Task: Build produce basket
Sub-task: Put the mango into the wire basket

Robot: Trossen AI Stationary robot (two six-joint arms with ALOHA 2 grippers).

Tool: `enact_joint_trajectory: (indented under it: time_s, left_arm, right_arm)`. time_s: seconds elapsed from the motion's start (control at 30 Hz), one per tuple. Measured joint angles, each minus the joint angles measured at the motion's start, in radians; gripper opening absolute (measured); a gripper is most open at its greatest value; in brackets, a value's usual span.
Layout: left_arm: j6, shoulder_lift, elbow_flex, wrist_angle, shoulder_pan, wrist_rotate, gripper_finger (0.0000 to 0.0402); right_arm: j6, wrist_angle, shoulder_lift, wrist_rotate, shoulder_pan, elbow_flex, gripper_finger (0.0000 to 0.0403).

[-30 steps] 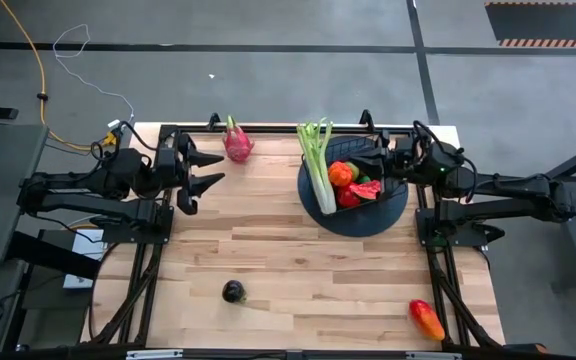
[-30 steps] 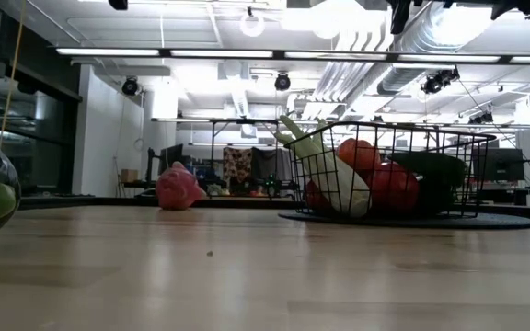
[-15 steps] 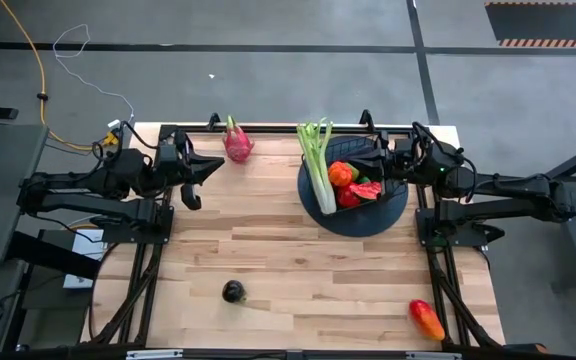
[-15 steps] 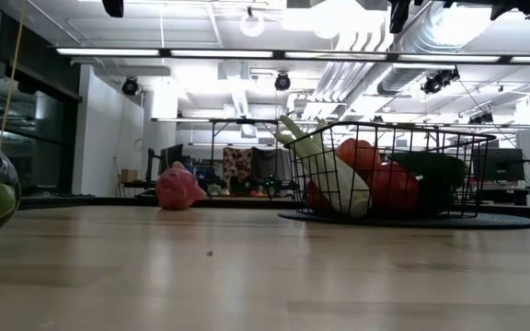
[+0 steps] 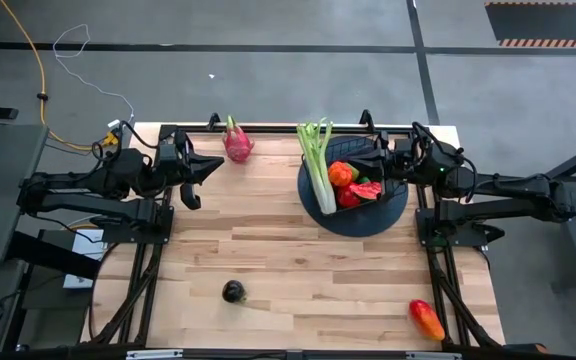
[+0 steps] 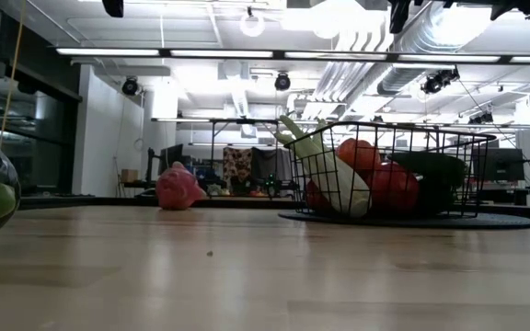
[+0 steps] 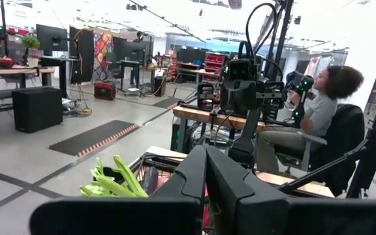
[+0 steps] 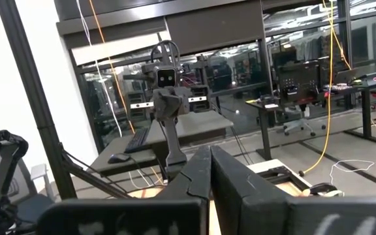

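The black wire basket [image 5: 368, 205] stands on a dark round mat [image 5: 393, 215] at the table's far right. It holds a celery stalk [image 5: 315, 160], red round fruits [image 5: 340, 174] and a watermelon slice [image 5: 365, 189]. A pink dragon fruit [image 5: 236, 143] lies at the far edge. A dark round fruit [image 5: 233, 291] and a red-orange mango [image 5: 426, 319] lie near the front edge. My left gripper [image 5: 214, 165] hangs shut above the table's far left, holding nothing. My right gripper [image 5: 373, 162] hangs shut above the basket's far right side. In the low view the basket [image 6: 389, 175] sits well below both arms.
Bare wood lies between the dragon fruit, the dark fruit and the mat. Black frame rails run along the table's left and right sides. A person [image 7: 318, 111] sits beyond the table in the left wrist view, behind my right arm.
My left gripper has shut its fingers on nothing, staying in place above the table's far left. The produce and basket have kept still.
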Motion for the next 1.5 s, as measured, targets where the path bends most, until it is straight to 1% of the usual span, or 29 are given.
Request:
enact_joint_trajectory:
  time_s: [0.17, 0.27, 0.33, 0.4, 0.5, 0.6, 0.67, 0.77, 0.83, 0.9, 0.93, 0.97, 1.0, 1.1, 1.17, 1.23, 1.3, 1.37, 1.43, 1.5]
  left_arm:
    - [-0.007, 0.0, 0.0, 0.0, 0.0, 0.0, 0.0]
    - [-0.018, 0.0, 0.0, 0.0, 0.0, 0.0, 0.0]
    - [-0.019, 0.0, 0.0, 0.0, 0.0, 0.0, 0.0]
    - [-0.019, 0.0, 0.0, 0.0, 0.0, 0.0, 0.0]
    - [-0.019, 0.0, 0.0, -0.008, 0.0, -0.001, 0.0]
    - [-0.026, 0.0, 0.0, -0.03, 0.0, -0.019, 0.0]
    - [-0.027, 0.0, 0.0, -0.044, 0.0, -0.02, 0.0]
    - [-0.027, 0.0, 0.0, -0.053, 0.0, -0.022, 0.0]
    - [-0.034, 0.0, 0.0, -0.052, 0.0, -0.022, 0.0]
    - [-0.034, 0.0, 0.0, -0.052, 0.0, -0.022, 0.0]
    - [-0.034, 0.0, 0.0, -0.052, 0.0, -0.022, 0.0]
    - [-0.034, 0.0, 0.0, -0.052, 0.0, -0.023, 0.0]
    - [-0.034, 0.0, 0.0, -0.052, 0.0, -0.023, 0.0]
    - [-0.043, 0.0, 0.0, -0.053, 0.0, -0.028, 0.0]
    - [-0.045, 0.002, 0.0, -0.053, 0.0, -0.028, 0.0]
    - [-0.045, 0.002, 0.0, -0.056, 0.0, -0.029, 0.0]
    - [-0.045, 0.002, 0.0, -0.056, 0.0, -0.026, 0.0]
    - [-0.045, 0.002, 0.0, -0.06, 0.0, -0.02, 0.0]
    - [-0.044, 0.002, 0.0, -0.07, 0.0, -0.018, 0.0]
    - [-0.045, 0.002, 0.0, -0.088, 0.0, -0.018, 0.0]
  right_arm:
    - [0.005, -0.014, 0.0, 0.0, 0.0, 0.0, 0.0004]
    - [0.03, -0.038, 0.0, 0.0, 0.0, 0.0, 0.0027]
    - [0.059, -0.053, 0.0, 0.0, 0.0, 0.0, 0.0057]
    - [0.08, -0.063, 0.0, 0.0, 0.0, 0.0, 0.0096]
    - [0.14, -0.066, 0.0, 0.0, 0.0, 0.0, 0.0166]
    - [0.16, -0.066, 0.0, -0.002, 0.0, 0.0, 0.0234]
    - [0.161, -0.072, 0.0, -0.009, 0.0, 0.0, 0.0272]
    - [0.161, -0.084, 0.0, -0.009, 0.0, 0.0, 0.0309]
    - [0.165, -0.092, 0.0, -0.009, 0.0, 0.007, 0.0319]
    - [0.196, -0.158, 0.002, -0.018, 0.0, 0.062, 0.0322]
    - [0.215, -0.223, 0.002, -0.021, 0.003, 0.116, 0.0323]
    - [0.227, -0.323, 0.007, -0.023, 0.009, 0.183, 0.0323]
    - [0.229, -0.449, 0.018, -0.017, 0.02, 0.258, 0.0323]
    - [0.234, -0.907, 0.089, -0.004, 0.055, 0.494, 0.0323]
    - [0.299, -1.173, 0.153, -0.003, 0.081, 0.635, 0.0323]
    - [0.418, -1.395, 0.209, -0.011, 0.116, 0.744, 0.0323]
    - [0.546, -1.56, 0.257, -0.023, 0.162, 0.816, 0.0323]
    - [0.648, -1.695, 0.296, -0.037, 0.227, 0.846, 0.0323]
    - [0.744, -1.771, 0.323, -0.05, 0.301, 0.849, 0.0323]
    - [0.834, -1.814, 0.339, -0.071, 0.38, 0.821, 0.0323]
